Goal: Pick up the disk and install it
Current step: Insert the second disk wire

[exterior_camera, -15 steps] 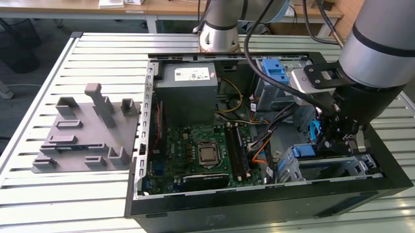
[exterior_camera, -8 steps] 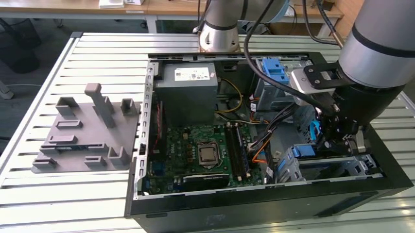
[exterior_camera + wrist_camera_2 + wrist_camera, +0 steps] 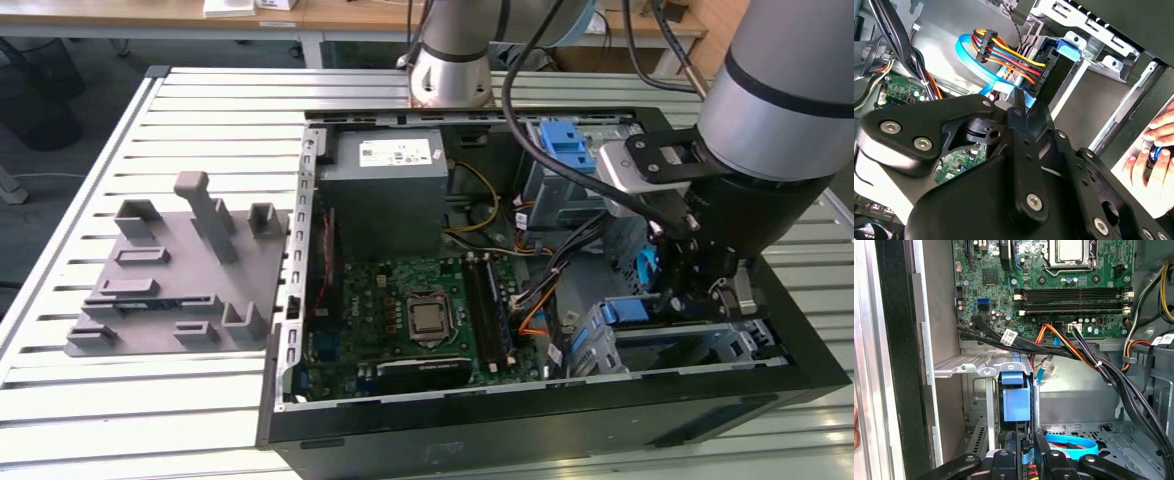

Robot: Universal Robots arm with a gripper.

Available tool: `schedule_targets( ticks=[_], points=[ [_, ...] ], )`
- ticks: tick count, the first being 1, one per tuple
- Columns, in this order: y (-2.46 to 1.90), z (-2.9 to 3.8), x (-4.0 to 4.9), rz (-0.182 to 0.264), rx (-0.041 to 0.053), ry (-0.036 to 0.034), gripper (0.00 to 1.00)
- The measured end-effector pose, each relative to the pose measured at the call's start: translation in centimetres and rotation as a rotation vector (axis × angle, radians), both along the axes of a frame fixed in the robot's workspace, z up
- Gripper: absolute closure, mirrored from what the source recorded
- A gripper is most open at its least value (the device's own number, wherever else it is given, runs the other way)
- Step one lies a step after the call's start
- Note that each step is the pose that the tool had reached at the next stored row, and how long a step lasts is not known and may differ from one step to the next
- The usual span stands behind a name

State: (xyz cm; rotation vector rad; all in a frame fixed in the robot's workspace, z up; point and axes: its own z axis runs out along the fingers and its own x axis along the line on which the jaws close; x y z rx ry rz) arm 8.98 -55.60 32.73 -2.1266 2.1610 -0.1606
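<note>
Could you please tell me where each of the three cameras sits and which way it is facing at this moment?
Exterior view: off the arm, above the table, looking down into the open case; the arm reaches in at its right.
First wrist view: on the arm, facing the motherboard and blue latch; gripper links show.
Second wrist view: on the arm, looking past the gripper at the cable plug.
Shared: both wrist views show the gripper and the blue cable.

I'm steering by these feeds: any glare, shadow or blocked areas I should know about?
Exterior view: even light, but the arm hides the drive-bay corner of the case. Second wrist view: the dark gripper linkage blocks the foreground; a hand looks overexposed. First wrist view: motherboard evenly lit, the cage shadowed underneath.
</note>
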Motion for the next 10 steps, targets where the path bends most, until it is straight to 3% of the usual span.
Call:
schedule_targets(
  ticks=[2,5,10],
  points=[
    [0.00,0.05,0.00,0.000,-0.0001,0.0000,0.70],
    [0.00,0.17,0.00,0.000,-0.0002,0.0000,0.58],
    [0.00,0.76,0.00,0.000,0.0004,0.0000,0.58]
  ],
)
